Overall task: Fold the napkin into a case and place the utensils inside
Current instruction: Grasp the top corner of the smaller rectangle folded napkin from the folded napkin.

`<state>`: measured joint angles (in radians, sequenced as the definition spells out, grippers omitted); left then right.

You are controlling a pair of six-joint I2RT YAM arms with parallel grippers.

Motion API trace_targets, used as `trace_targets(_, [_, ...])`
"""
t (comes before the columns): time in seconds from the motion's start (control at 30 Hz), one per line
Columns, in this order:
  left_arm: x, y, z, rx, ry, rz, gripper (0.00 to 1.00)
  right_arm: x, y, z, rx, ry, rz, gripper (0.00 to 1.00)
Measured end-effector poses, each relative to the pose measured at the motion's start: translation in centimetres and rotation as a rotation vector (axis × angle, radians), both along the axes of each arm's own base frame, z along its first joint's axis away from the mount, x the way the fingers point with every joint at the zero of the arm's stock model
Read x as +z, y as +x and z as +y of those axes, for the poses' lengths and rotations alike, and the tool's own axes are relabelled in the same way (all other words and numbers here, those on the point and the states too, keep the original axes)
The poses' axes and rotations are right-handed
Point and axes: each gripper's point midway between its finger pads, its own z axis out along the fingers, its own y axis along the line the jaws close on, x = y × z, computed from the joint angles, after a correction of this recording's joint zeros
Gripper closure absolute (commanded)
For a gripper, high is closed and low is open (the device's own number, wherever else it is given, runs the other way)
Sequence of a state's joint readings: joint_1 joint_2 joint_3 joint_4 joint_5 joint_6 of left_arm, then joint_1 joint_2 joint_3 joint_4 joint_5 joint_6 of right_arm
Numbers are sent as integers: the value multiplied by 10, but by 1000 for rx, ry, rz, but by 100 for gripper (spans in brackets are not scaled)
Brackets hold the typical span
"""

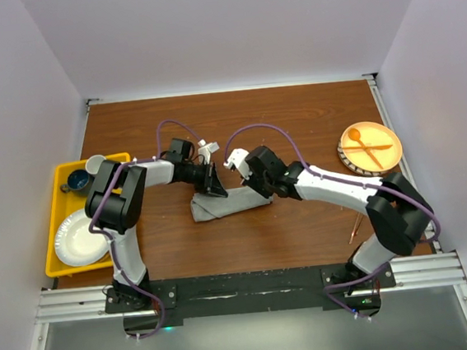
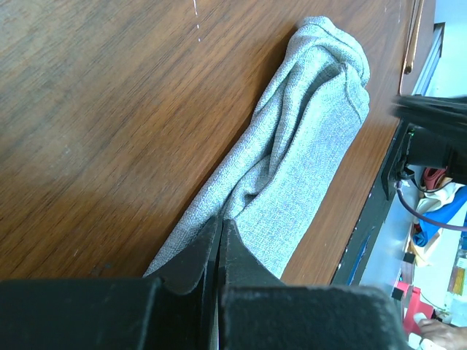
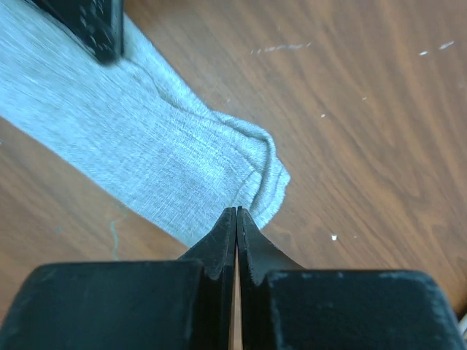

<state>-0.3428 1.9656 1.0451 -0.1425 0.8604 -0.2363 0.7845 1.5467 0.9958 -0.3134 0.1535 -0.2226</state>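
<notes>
The grey napkin (image 1: 230, 203) lies on the wooden table as a narrow folded strip, wrinkled along its length (image 2: 292, 160). My left gripper (image 1: 215, 185) is shut at the strip's back edge near the middle, where creases run into its tips. At the right end (image 3: 237, 210), my right gripper (image 1: 251, 188) is shut with its tips over the rounded end of the cloth (image 3: 219, 160), and no cloth shows between its fingers. A thin copper utensil (image 1: 355, 229) lies near the table's front right, seen as a slim rod (image 2: 414, 36) in the left wrist view.
A yellow tray (image 1: 60, 241) at the left holds a white plate (image 1: 81, 238) and a dark blue cup (image 1: 78, 181). At the back right, an orange plate (image 1: 387, 137) carries an orange spoon and fork (image 1: 368, 147). White walls enclose the table.
</notes>
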Motion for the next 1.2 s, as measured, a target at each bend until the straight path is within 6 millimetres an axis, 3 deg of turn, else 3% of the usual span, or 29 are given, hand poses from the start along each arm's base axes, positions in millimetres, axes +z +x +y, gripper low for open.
trace_targets(0.17, [0,0,0,0,0,-1,100,-28,4,-5,3,-67,0,100])
trace_targets(0.43, [0,0,0,-1,-2,-1,99,-51,18,-4,-27,-106,-27,100])
trace_targets(0.57, [1,-1,0,2,-30,2,73,-54,19,-4,-30,-108,-36,100])
trace_targets(0.67, [7,-1,-1,15,-71,5,64,-55,19,-5,-35,-100,-51,100])
trace_targets(0.8, [23,1,-3,53,-113,-11,62,-56,19,-5,-39,-89,-66,100])
trace_targets(0.93, [44,6,-8,87,-163,-31,70,-56,19,-4,-44,-79,-72,100])
trace_targets(1.13, [54,-1,-27,112,-208,16,100,-56,18,-4,-54,-70,-69,100])
trace_targets(1.2, [56,-7,-38,107,-224,42,100,-56,18,-4,-59,-67,-67,100])
